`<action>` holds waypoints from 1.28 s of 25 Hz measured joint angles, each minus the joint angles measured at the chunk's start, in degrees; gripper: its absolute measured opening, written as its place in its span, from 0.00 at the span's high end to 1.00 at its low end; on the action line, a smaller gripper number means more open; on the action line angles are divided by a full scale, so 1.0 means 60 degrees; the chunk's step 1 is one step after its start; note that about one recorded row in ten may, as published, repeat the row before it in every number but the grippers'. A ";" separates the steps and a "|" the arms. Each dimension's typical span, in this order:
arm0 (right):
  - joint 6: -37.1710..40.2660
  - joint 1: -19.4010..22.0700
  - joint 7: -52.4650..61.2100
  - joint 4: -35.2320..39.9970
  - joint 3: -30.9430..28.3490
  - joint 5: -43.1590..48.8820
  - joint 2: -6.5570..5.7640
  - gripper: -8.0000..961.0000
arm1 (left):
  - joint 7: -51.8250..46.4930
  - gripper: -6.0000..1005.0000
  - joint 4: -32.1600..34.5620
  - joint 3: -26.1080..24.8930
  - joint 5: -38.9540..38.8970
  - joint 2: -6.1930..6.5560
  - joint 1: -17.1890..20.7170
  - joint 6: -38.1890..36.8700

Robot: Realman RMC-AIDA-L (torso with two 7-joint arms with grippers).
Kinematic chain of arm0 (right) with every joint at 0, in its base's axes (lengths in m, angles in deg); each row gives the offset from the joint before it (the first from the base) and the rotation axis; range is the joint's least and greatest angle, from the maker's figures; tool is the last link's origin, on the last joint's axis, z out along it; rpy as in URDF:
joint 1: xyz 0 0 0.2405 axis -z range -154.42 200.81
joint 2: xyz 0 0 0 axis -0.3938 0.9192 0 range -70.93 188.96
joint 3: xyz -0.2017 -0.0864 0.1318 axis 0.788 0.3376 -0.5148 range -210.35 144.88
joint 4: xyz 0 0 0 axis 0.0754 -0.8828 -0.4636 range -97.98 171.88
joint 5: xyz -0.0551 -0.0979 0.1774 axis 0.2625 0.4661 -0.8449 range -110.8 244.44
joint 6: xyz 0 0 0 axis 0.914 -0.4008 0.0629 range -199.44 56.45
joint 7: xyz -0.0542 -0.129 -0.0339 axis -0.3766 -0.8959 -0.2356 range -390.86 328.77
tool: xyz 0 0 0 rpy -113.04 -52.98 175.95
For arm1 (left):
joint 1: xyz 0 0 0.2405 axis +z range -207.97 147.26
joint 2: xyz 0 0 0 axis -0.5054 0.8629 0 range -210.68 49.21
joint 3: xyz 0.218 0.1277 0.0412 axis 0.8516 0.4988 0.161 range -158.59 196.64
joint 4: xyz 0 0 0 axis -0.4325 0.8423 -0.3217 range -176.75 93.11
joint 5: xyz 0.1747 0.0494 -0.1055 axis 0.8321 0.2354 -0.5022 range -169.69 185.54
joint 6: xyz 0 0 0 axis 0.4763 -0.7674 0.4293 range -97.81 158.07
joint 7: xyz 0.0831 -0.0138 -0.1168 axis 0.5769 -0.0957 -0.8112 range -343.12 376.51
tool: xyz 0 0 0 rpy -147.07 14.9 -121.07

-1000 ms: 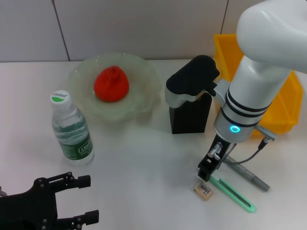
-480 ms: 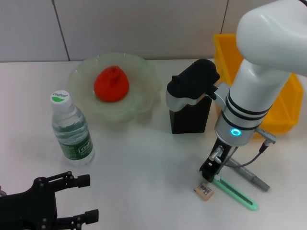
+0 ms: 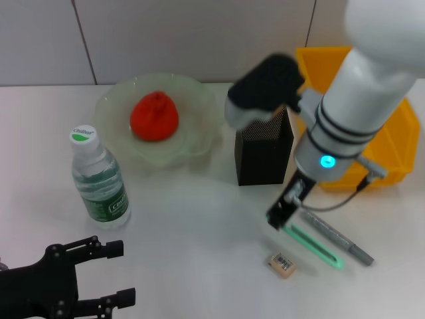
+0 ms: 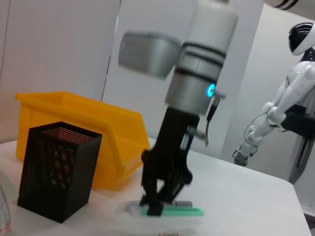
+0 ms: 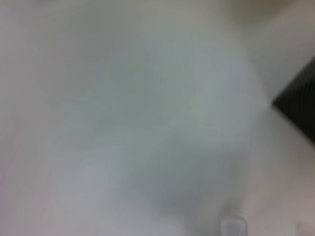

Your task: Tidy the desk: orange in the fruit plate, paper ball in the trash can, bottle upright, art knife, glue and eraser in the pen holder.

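Observation:
My right gripper (image 3: 279, 217) is shut on one end of the green art knife (image 3: 311, 244), just in front of the black mesh pen holder (image 3: 263, 157); the left wrist view shows the same grip on the art knife (image 4: 178, 211). The beige eraser (image 3: 282, 264) lies on the table nearer me. Beside the knife lies the grey, pen-shaped glue (image 3: 340, 239). The orange (image 3: 153, 116) rests in the fruit plate (image 3: 111, 101). The bottle (image 3: 98, 179) stands upright. The yellow trash can (image 3: 393, 154) is at the right. The paper ball is out of view. My left gripper (image 3: 89, 279) is parked open at the front left.
The pen holder (image 4: 58, 172) stands close against the trash can (image 4: 88, 142). A white humanoid robot (image 4: 290, 93) stands beyond the table's right side.
My right gripper has risen and swung left toward the pen holder, taking the green art knife with it. The eraser stays where it was. The left arm has not moved.

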 joint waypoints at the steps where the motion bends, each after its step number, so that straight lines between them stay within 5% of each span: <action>1: 0.0273 0.0281 -0.0111 0.1112 -0.0415 0.0204 -0.0012 0.82 | 0.0004 0.19 0.0000 0.0000 -0.0001 -0.0002 -0.0001 0.0027; 8: 0.0445 0.1093 -0.0430 0.3893 -0.1266 0.0466 -0.0012 0.82 | 0.0013 0.19 0.0000 0.0000 -0.0063 -0.0012 -0.0001 0.0088; 13: -0.0668 0.2093 -0.1275 0.5661 -0.1696 0.0093 0.0037 0.82 | 0.0013 0.19 -0.0006 0.0000 -0.0068 -0.0027 -0.0001 0.0145; 21: -0.3559 0.3332 -0.3317 0.5292 -0.1535 -0.1592 0.0055 0.80 | 0.0014 0.19 -0.0015 -0.0015 -0.0078 -0.0092 -0.0009 0.0292; 32: -0.5714 0.3458 -0.4925 0.3587 -0.1465 -0.2229 0.0028 0.77 | -0.0002 0.19 -0.0080 -0.0117 -0.0080 -0.0156 -0.0065 0.0355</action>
